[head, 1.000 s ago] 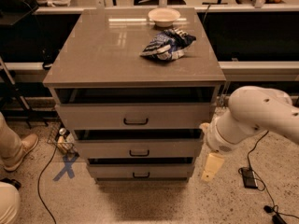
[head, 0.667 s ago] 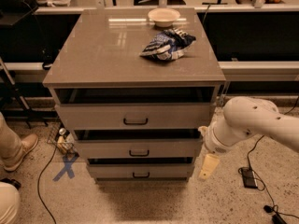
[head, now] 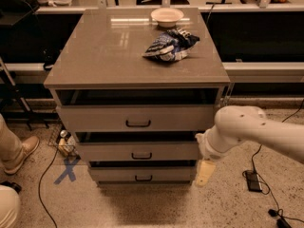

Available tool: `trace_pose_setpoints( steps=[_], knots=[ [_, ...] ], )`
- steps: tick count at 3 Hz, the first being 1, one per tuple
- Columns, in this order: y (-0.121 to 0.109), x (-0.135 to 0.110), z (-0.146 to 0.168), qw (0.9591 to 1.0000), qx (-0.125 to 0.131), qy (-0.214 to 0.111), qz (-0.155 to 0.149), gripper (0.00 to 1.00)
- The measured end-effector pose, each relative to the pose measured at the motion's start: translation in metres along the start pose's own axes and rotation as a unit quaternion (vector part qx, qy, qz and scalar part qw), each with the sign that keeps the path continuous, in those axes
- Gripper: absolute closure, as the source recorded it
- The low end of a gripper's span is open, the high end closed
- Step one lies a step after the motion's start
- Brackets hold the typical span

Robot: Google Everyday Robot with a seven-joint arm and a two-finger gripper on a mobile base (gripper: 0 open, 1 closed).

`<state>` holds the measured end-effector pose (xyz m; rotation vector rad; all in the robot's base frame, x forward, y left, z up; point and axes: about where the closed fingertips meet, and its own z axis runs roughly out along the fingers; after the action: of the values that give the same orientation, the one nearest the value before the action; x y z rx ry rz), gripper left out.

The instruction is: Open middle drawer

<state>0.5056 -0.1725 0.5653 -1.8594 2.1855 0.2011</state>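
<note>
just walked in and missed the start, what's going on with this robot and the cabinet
A one-armed robot is working at a three-drawer cabinet. Its gripper hangs by the cabinet's right front corner, about level with the bottom drawer, and is not touching any handle. The middle drawer is not pulled out yet, and its black handle is untouched. A bowl and a blue-and-white bag sit on top.
</note>
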Motion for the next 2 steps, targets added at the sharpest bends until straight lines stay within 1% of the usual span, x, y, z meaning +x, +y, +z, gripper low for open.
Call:
trace_pose_setpoints(
  steps=[1,2],
  knots=[
    [-0.0078,-0.0033,0.0554,0.9996,0.005,-0.004,-0.026,0.0],
    [-0.0093,-0.0043,0.0599,0.9995,0.005,-0.004,-0.031,0.0]
  ],
)
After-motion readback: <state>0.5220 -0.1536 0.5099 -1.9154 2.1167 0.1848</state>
